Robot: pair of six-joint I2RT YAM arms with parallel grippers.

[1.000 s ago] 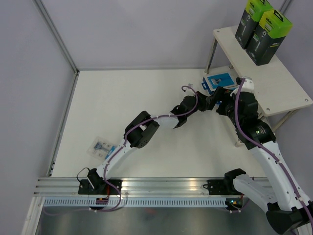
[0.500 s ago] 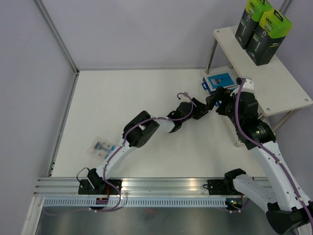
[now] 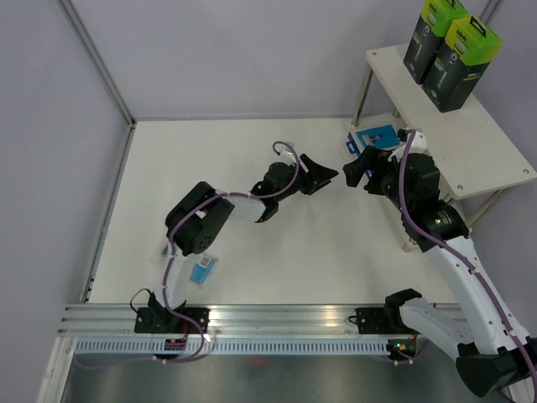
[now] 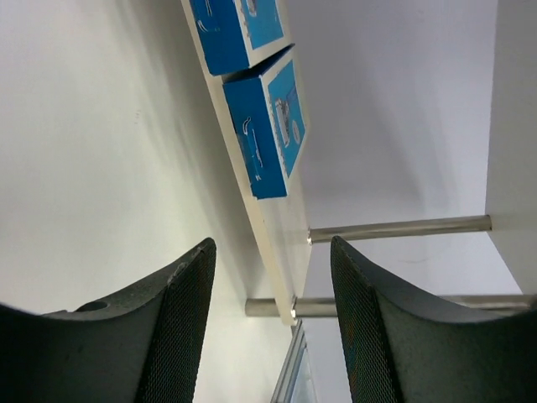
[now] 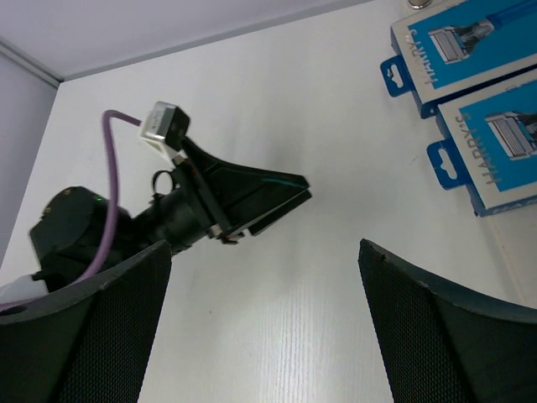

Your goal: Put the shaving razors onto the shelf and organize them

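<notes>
Two tall black razor boxes with lime-green tops (image 3: pixel 449 50) stand on the shelf's upper board (image 3: pixel 487 143). Two flat blue-and-white razor boxes (image 4: pixel 270 126) (image 5: pixel 495 147) lie side by side on the lower board (image 4: pixel 273 231); only one (image 3: pixel 375 138) shows from above. A small clear blister pack with blue card (image 3: pixel 201 269) lies on the table at the left, partly under the left arm's elbow. My left gripper (image 3: pixel 323 172) (image 4: pixel 270 252) is open and empty, left of the shelf. My right gripper (image 3: pixel 354 170) (image 5: pixel 264 323) is open, empty, facing the left gripper (image 5: pixel 252 197).
The shelf's silver legs (image 4: pixel 394 228) stand at the table's right side. A grey wall and a metal frame post (image 3: pixel 96 63) border the white table at the back and left. The arm bases sit on a rail (image 3: pixel 268 323) at the near edge.
My left gripper has opened and drawn back to the left, away from the shelf's lower board. Its elbow has swung left over the blister pack. The right gripper barely moved.
</notes>
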